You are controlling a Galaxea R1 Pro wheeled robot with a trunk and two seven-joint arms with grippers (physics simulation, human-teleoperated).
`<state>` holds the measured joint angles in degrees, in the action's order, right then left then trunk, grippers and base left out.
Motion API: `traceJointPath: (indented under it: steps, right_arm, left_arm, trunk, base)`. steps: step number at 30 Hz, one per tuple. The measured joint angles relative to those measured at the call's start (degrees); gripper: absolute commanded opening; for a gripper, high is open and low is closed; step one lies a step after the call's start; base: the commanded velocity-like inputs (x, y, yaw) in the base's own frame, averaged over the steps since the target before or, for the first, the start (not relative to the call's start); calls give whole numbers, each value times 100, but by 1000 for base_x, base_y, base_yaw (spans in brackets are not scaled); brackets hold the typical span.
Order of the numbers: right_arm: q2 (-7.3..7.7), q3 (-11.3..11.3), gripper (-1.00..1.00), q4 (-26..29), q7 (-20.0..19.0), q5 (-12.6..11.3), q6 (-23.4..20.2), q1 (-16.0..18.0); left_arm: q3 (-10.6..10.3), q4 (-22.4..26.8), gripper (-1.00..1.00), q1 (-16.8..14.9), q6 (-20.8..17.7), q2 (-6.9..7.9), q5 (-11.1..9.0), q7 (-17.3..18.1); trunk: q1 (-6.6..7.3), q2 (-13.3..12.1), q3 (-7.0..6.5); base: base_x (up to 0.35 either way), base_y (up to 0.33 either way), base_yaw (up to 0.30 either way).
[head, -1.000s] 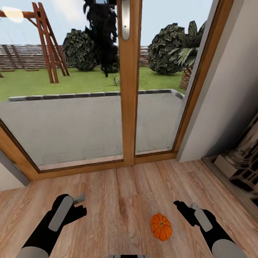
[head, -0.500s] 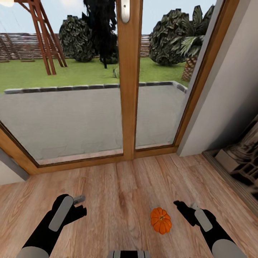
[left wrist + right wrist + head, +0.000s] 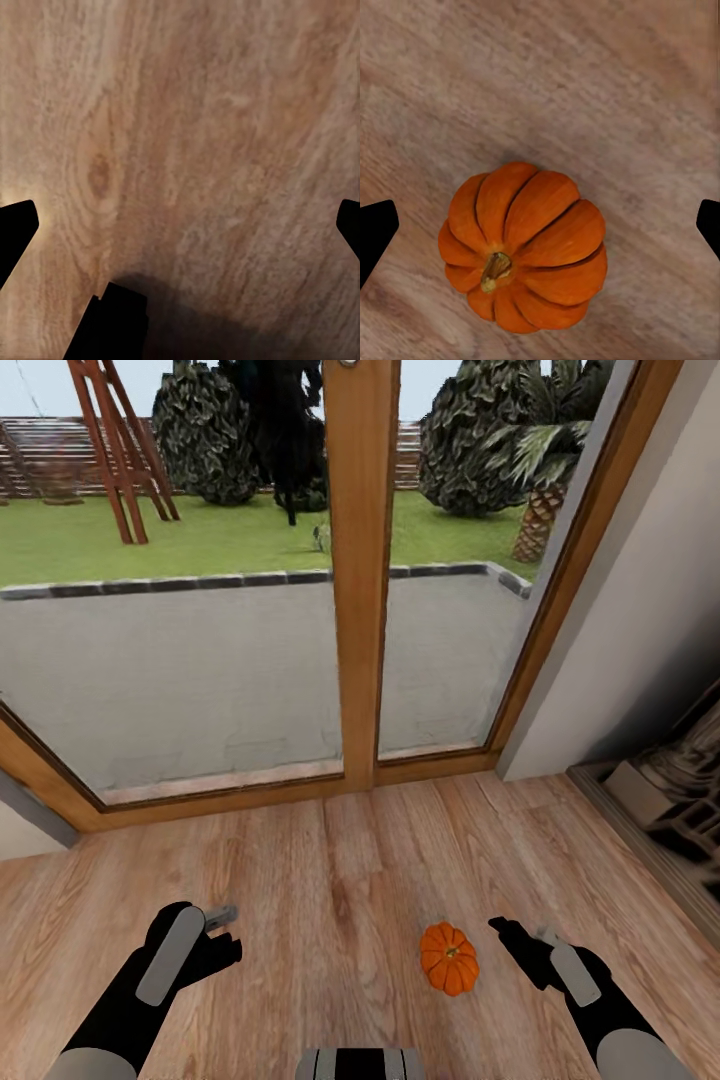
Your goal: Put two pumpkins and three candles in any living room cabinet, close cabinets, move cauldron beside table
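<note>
Orange against the pale planks, one pumpkin (image 3: 449,958) sits on the wood floor (image 3: 330,880) low in my head view, a little right of centre. It stands upright with its stem on top, and nothing touches it.

My right gripper (image 3: 515,937) hovers just beside the pumpkin, on its right, with a clear strip of floor between them. Through the right wrist camera I look straight down on the pumpkin (image 3: 523,247): its ribs fan out from a tan stem, and the two black fingertips (image 3: 375,229) show at opposite edges of the picture, spread wide with the pumpkin lying between them but well below. Those fingers are parted and hold nothing.

My left gripper (image 3: 222,928) hangs over bare floor, well apart from the pumpkin, on the other side of my body. In the left wrist camera its fingertips (image 3: 16,225) also sit at the far edges, spread and empty, over wood grain (image 3: 187,150) with a dark shadow beneath.

Ahead of me stands a glass door (image 3: 200,660) in a wooden frame (image 3: 358,590), meeting the floor. Beyond the glass lie a grey patio, a lawn, dark shrubs and a reddish wooden frame. A pale wall (image 3: 640,610) runs down the right, and at its foot I see some grey stone-like object (image 3: 670,790) that I cannot identify.
</note>
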<state>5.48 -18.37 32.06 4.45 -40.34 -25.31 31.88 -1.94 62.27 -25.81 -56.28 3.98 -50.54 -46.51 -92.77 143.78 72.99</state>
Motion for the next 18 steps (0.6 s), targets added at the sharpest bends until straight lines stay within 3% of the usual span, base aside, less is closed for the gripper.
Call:
traceJointPath:
  steps: [4, 11, 18]
  right_arm:
    - [27, -175, 100, -41, -99, -2, -7, -5]
    - [41, -206, 100, -77, -176, -7, 1, -7]
    - [44, -187, 100, -146, -685, -55, 1, -18]
  left_arm:
    - [0, -1, 100, 0, 0, 0, 3, 0]
    - [0, -1, 100, 0, 0, 0, 4, 0]
    - [-6, 0, 100, 0, 0, 0, 4, -2]
  trunk:
    - [-10, 5, 89]
    - [-28, 15, 244]
    - [-46, 24, 399]
  base:
    - [0, 0, 0]
    - [0, 0, 0]
    - [0, 0, 0]
